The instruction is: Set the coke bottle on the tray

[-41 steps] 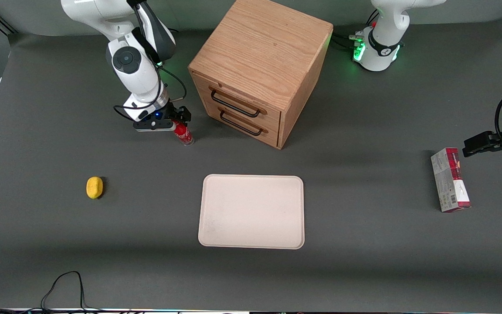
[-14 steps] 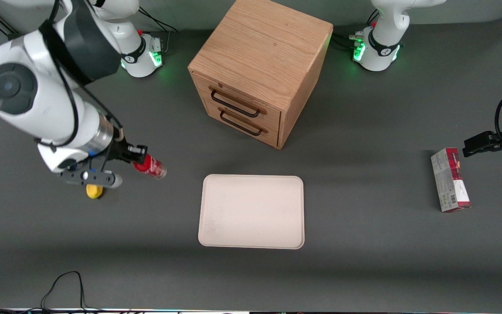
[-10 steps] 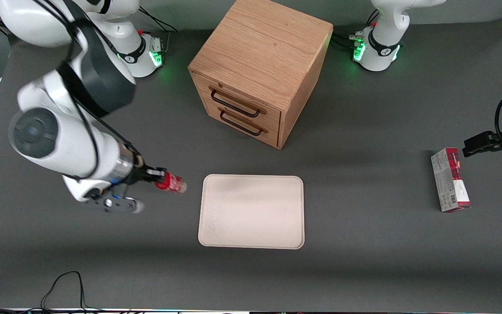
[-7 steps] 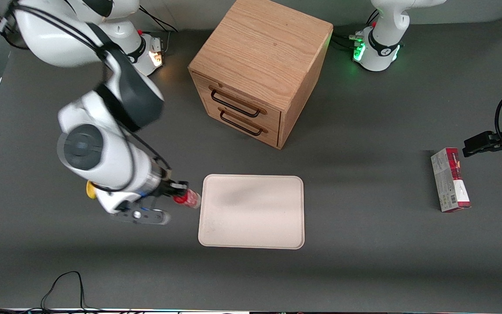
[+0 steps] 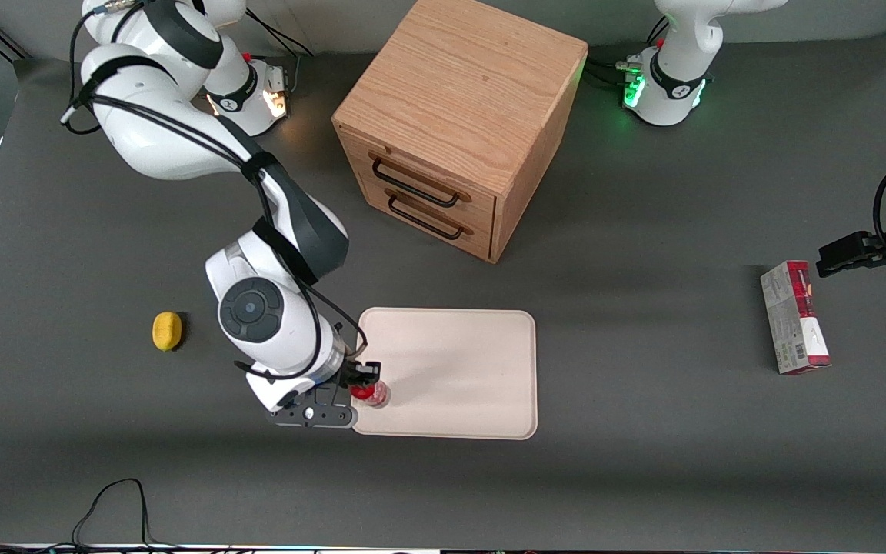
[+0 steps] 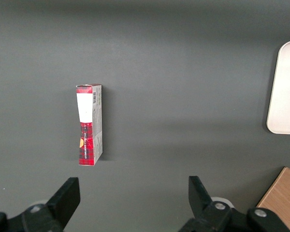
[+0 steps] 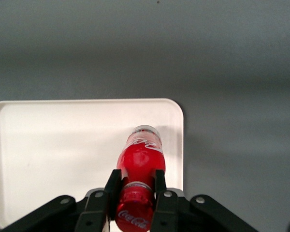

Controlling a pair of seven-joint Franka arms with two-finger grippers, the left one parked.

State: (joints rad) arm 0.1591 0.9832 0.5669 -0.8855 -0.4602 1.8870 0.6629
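My right gripper point(image 5: 362, 386) is shut on the neck of the coke bottle point(image 5: 371, 393), a small slim red bottle with a red cap. In the right wrist view the gripper point(image 7: 135, 186) clamps the bottle point(image 7: 141, 157) below its cap, and the clear base hangs over the tray point(image 7: 53, 150) near its rim. In the front view the bottle is over the corner of the cream-white tray point(image 5: 458, 362) that is nearest the front camera and nearest the working arm's end. I cannot tell whether the base touches the tray.
A wooden two-drawer cabinet point(image 5: 458, 115) stands farther from the front camera than the tray. A yellow object point(image 5: 167, 331) lies toward the working arm's end. A red-and-grey carton point(image 5: 794, 317) lies toward the parked arm's end and shows in the left wrist view point(image 6: 89, 124).
The gripper has carried the coke bottle from beside the cabinet, nearer the front camera and sideways, to above the tray's near corner. The bottle now hangs more upright.
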